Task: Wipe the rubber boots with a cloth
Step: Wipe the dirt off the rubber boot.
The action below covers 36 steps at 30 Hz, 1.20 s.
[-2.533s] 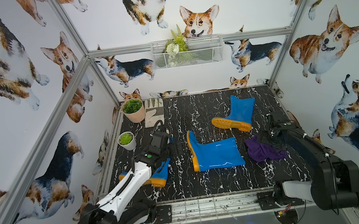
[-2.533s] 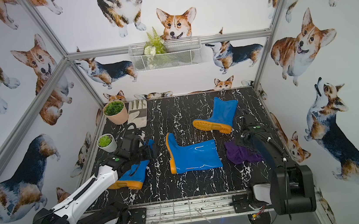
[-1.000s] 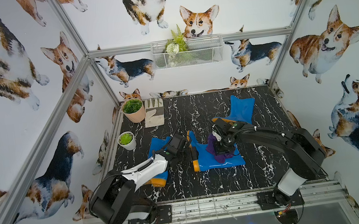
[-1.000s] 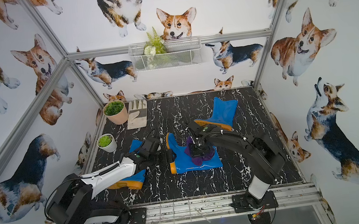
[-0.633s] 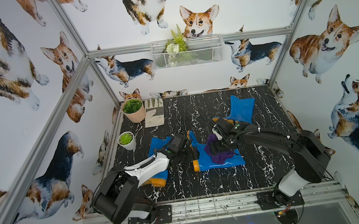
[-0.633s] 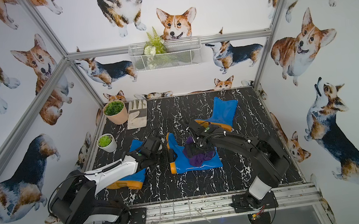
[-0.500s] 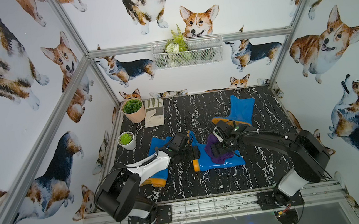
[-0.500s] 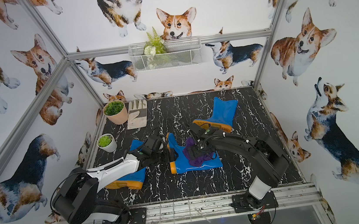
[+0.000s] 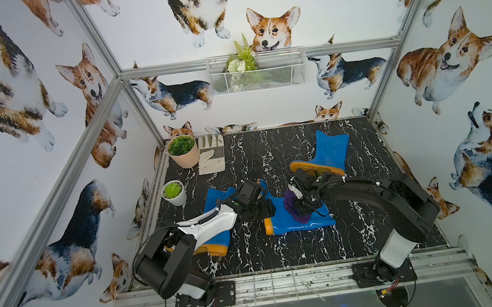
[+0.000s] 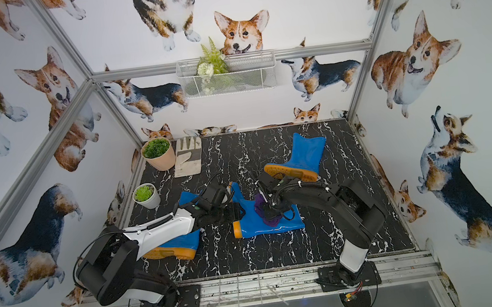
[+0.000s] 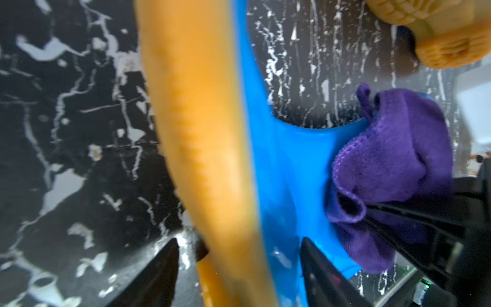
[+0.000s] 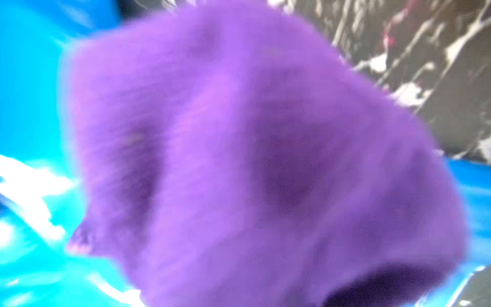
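In both top views three blue rubber boots lie on the black marbled bench (image 9: 270,158). The back boot (image 9: 330,151) is near the rear right and the left boot (image 9: 215,241) is partly under the left arm. The middle boot (image 9: 308,222) lies on its side at the centre, its orange sole turned toward that arm. The left hand (image 9: 263,210) sits at the sole end. The right hand (image 9: 302,207) reaches in from the other side and holds the cloth (image 9: 293,200), a bunched purple wad, on the middle boot's shaft (image 10: 277,224). A work glove (image 9: 211,158), a peach pot (image 9: 183,153) and a white pot (image 9: 174,193) stand near the rear left corner, well apart from the cloth. In the left wrist view the left hand (image 11: 239,244) has its dark fingers (image 11: 154,273) apart, astride the middle boot's foot (image 11: 289,172). One finger is beside the orange sole and the other is over the blue upper, but whether they pinch it cannot be told. The cloth (image 11: 393,164) rests against the blue rubber, clamped between the right hand's black fingers (image 11: 425,220). The right wrist view is blurred. The cloth (image 12: 252,159) fills most of it, with blue boot (image 12: 26,79) and bench (image 12: 438,66) at the edges, and the hand's own fingers are hidden.
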### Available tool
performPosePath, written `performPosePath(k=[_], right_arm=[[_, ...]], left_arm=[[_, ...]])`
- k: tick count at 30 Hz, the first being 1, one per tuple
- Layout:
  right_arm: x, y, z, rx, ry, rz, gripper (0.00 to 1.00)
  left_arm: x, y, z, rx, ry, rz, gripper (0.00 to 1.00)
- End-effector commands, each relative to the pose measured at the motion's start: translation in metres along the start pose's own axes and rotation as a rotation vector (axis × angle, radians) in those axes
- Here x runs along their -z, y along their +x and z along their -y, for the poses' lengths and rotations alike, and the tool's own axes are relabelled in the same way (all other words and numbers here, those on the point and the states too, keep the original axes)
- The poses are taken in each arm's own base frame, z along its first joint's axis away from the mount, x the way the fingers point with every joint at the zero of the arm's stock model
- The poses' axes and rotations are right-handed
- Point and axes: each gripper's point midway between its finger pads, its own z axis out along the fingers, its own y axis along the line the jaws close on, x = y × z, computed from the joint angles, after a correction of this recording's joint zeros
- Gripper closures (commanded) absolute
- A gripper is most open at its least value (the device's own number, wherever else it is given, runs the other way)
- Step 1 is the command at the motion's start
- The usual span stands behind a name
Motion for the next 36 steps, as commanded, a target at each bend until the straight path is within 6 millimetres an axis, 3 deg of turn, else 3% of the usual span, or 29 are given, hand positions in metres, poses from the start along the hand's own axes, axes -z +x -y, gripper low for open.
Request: performPosePath(k=[1, 3, 5, 9, 12, 16, 22, 23, 25, 28, 31, 33, 36], right_arm=[[0.029, -0.028, -0.033, -0.007, -0.127, 0.110, 1.00], [0.040, -0.043, -0.050, -0.028, -0.192, 0.173, 1.00], [0.036, -0.050, -0.070, -0.020, -0.241, 0.191, 1.00], [-0.002, -0.044, -0.099, 0.018, -0.253, 0.099, 1.00], [-0.027, -0.036, -0.097, -0.033, -0.253, 0.029, 1.00], [-0.039, -0.029, -0.052, -0.151, -0.197, -0.033, 1.00], [-0.024, 0.003, 0.052, -0.379, -0.083, -0.052, 1.00], [-0.018, 0.009, 0.063, -0.394, -0.055, -0.055, 1.00], [-0.005, 0.012, 0.067, -0.370, -0.016, -0.046, 1.00], [0.012, -0.003, 0.034, -0.283, -0.026, 0.015, 1.00], [0.021, -0.028, -0.025, -0.162, -0.093, 0.072, 1.00], [0.016, -0.041, -0.060, -0.113, -0.154, 0.075, 1.00], [-0.003, -0.045, -0.084, -0.094, -0.198, 0.015, 1.00]], left_arm=[[0.001, -0.001, -0.001, 0.036, -0.019, 0.048, 0.43], [0.003, 0.004, -0.002, 0.019, -0.040, 0.057, 0.45], [0.005, 0.011, -0.006, 0.001, -0.061, 0.063, 0.46], [0.008, 0.021, -0.020, 0.019, -0.083, 0.078, 0.50], [0.013, 0.021, -0.022, 0.025, -0.079, 0.094, 0.53], [0.016, 0.016, -0.018, 0.020, -0.072, 0.115, 0.57], [0.014, 0.019, -0.022, 0.016, -0.087, 0.103, 0.58], [0.014, 0.020, -0.023, 0.018, -0.086, 0.100, 0.58], [0.013, 0.022, -0.024, 0.014, -0.086, 0.095, 0.59], [0.011, 0.022, -0.023, 0.010, -0.082, 0.092, 0.59], [0.007, 0.022, -0.019, 0.009, -0.067, 0.083, 0.61], [0.002, 0.022, -0.016, 0.005, -0.058, 0.066, 0.63], [-0.003, 0.023, -0.014, 0.013, -0.051, 0.052, 0.66]])
